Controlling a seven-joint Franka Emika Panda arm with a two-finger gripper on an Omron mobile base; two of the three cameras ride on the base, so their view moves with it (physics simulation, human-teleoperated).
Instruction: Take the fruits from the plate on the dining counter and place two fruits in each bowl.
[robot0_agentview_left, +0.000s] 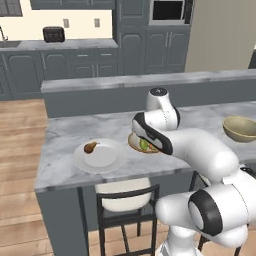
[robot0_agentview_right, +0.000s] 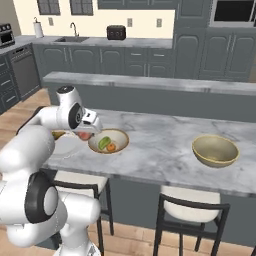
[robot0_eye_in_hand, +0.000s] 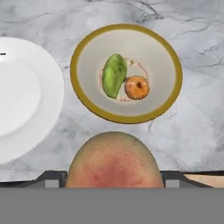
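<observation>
My gripper (robot0_agentview_right: 86, 131) is shut on the reddish-pink round fruit (robot0_eye_in_hand: 112, 159), held above the dining counter (robot0_agentview_right: 160, 145) just short of the near tan bowl (robot0_eye_in_hand: 153, 57). In that bowl lie the green oval fruit (robot0_eye_in_hand: 114, 74) and the small orange fruit (robot0_eye_in_hand: 137, 87), touching each other. The white plate (robot0_agentview_left: 107, 160) sits to the left of the bowl, with the brown pear-shaped fruit (robot0_agentview_left: 90, 147) on its far left part. The second tan bowl (robot0_agentview_right: 215, 150) stands empty far to the right. My arm covers part of the near bowl (robot0_agentview_left: 134, 143) in the left base view.
Two stools (robot0_agentview_right: 185, 210) stand under the counter's front edge. A raised grey ledge (robot0_agentview_left: 145, 80) runs behind the counter. Bare marble lies between the two bowls. The back worktop holds a toaster (robot0_agentview_left: 53, 34).
</observation>
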